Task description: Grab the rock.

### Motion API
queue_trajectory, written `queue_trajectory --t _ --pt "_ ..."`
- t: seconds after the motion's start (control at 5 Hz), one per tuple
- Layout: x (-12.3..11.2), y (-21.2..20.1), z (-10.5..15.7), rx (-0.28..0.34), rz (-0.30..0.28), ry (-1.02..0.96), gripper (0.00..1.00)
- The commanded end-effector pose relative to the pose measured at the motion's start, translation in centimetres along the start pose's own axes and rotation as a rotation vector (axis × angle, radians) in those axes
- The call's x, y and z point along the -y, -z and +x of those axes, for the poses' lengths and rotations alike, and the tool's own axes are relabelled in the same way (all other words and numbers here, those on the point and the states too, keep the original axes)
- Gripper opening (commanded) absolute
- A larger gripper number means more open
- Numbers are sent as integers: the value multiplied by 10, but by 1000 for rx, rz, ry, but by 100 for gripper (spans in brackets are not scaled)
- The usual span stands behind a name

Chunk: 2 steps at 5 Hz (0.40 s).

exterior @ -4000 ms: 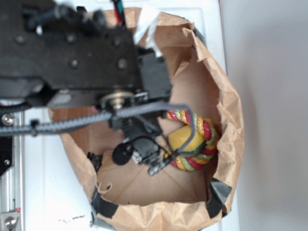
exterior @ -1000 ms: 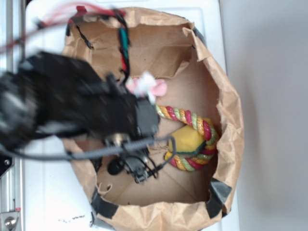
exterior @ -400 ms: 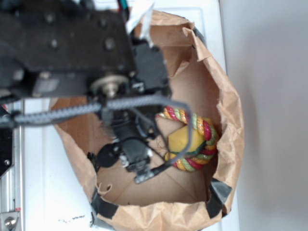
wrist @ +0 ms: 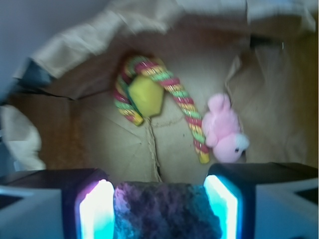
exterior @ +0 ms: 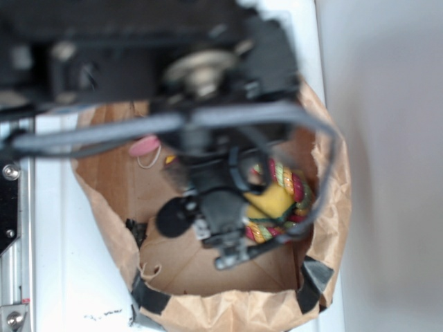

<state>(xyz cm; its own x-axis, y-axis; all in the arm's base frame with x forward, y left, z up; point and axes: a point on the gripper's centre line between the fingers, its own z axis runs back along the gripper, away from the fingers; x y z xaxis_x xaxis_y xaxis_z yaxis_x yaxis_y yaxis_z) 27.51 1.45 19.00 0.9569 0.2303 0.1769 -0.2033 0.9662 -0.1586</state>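
In the wrist view the rock [wrist: 167, 211], dark and rough, fills the gap between my two glowing pads [wrist: 97, 211], pressed by both. My gripper [wrist: 158, 211] is shut on it, raised above the floor of the brown paper bag [wrist: 99, 144]. In the exterior view the gripper [exterior: 225, 242] hangs over the bag [exterior: 325, 159] beside the yellow sponge, and the arm hides the rock.
A yellow sponge block wrapped in coloured rope [wrist: 144, 94] lies on the bag floor, also seen as the sponge block [exterior: 277, 200]. A pink plush toy [wrist: 224, 132] lies right of the rope; the plush [exterior: 144, 146] peeks out under the arm. Crumpled bag walls surround everything.
The arm has stayed over the bag and now sits higher, nearer the exterior camera and blurred. The sponge block has not moved.
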Motion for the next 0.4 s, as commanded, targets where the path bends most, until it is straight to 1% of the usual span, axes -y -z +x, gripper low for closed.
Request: queue_trajectory --t 0.0,0.2 --pt "4 -3 6 71 -4 86 0" --pt "11 6 2 82 -2 81 0"
